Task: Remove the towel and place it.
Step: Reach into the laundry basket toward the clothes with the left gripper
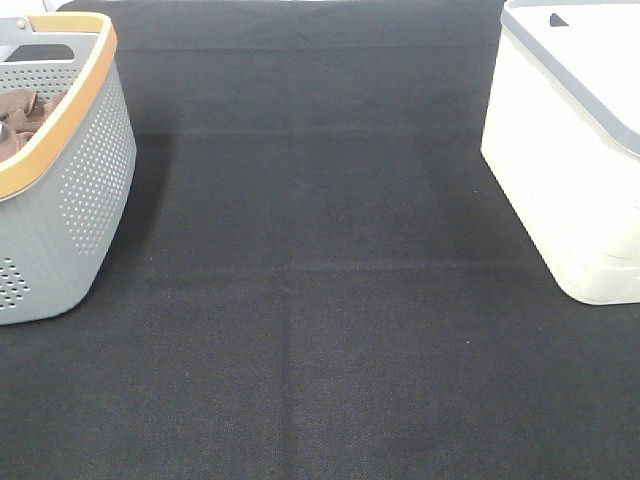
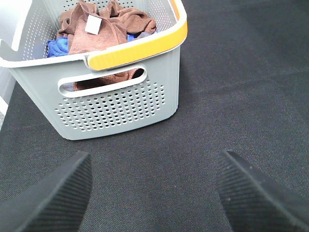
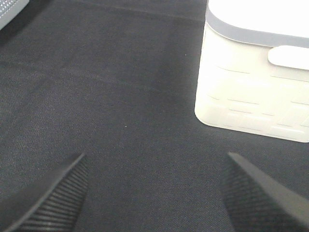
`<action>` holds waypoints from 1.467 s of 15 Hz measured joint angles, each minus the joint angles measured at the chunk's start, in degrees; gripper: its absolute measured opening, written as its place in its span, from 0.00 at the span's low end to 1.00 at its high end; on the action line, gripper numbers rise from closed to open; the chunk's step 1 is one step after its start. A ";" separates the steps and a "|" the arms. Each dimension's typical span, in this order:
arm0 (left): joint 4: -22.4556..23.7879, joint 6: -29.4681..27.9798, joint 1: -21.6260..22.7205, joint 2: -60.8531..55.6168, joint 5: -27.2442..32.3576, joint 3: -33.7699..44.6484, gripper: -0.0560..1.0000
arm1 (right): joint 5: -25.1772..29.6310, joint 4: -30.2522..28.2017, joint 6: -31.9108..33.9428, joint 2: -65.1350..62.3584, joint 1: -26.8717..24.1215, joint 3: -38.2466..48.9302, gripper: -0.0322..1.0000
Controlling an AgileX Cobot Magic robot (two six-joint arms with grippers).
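Black cloth [image 1: 320, 300] | 1 basket [image 1: 90, 190] holding 1 brown towel [image 2: 96, 34] | 1 bin [image 1: 560, 180] | left gripper [image 2: 154, 164], right gripper [image 3: 157, 162] released

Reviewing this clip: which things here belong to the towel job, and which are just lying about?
Job: brown towel, in the grey basket; left gripper, open, facing it.
Lying about: blue cloth in the same basket; white bin, possibly the drop spot; black table cover; right gripper, open.

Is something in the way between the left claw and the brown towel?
Only the near wall of the gray basket: the brown towel lies inside, behind it. The open left gripper would likely have to go over the rim.
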 joint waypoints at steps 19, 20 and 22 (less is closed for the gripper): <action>0.00 0.00 0.00 0.00 0.00 0.00 0.71 | 0.00 0.00 0.00 0.00 0.00 0.00 0.74; 0.00 0.00 0.00 0.00 0.00 0.00 0.71 | 0.00 0.00 0.00 0.00 0.00 0.00 0.74; 0.00 0.00 0.00 0.00 0.00 0.00 0.71 | 0.00 0.00 0.00 0.00 0.00 0.00 0.74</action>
